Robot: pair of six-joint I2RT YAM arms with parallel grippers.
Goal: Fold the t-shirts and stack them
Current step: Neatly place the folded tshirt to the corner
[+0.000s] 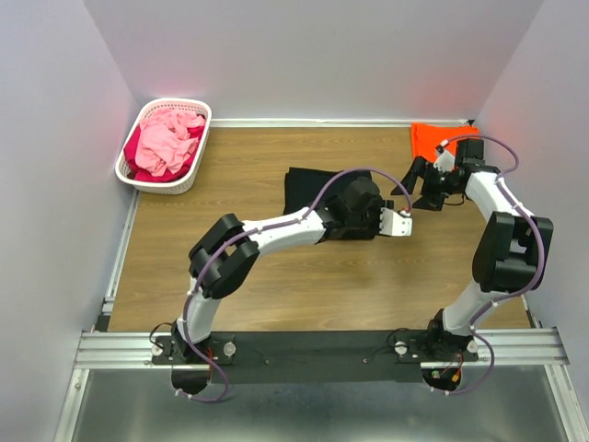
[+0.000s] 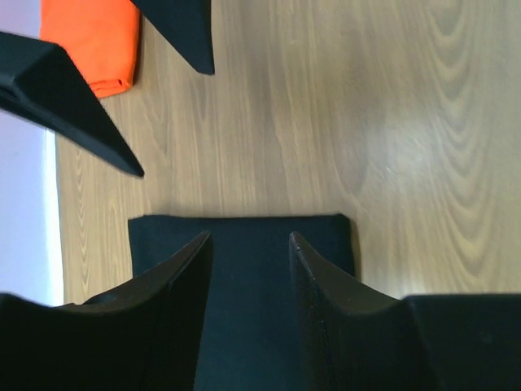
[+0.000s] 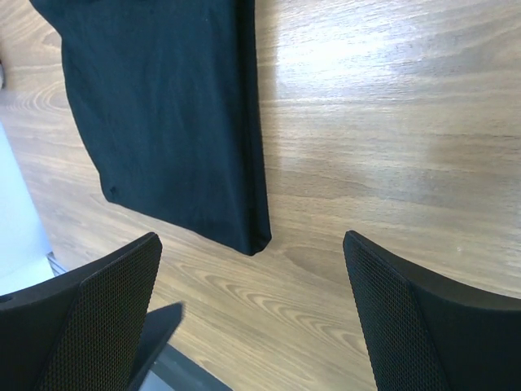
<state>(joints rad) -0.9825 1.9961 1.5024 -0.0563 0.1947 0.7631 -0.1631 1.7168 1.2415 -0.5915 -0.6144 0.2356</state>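
A black t-shirt (image 1: 302,189) lies folded in a rectangle in the middle of the wooden table, with the left arm partly covering it. My left gripper (image 1: 373,221) hangs over the shirt's right end. In the left wrist view its jaws (image 2: 250,235) stand partly open, with black cloth (image 2: 244,277) showing in the gap. The orange t-shirt (image 1: 433,138) lies folded at the back right corner (image 2: 94,45). My right gripper (image 1: 419,184) hovers wide open between the two shirts. Its jaws (image 3: 251,236) hold nothing, and they sit over bare wood beside a corner of the black t-shirt (image 3: 163,106).
A white lattice basket (image 1: 138,175) at the back left holds pink and red clothes (image 1: 170,138). White walls close in the table at the back and on both sides. A metal rail (image 1: 313,345) with the arm bases runs along the near edge.
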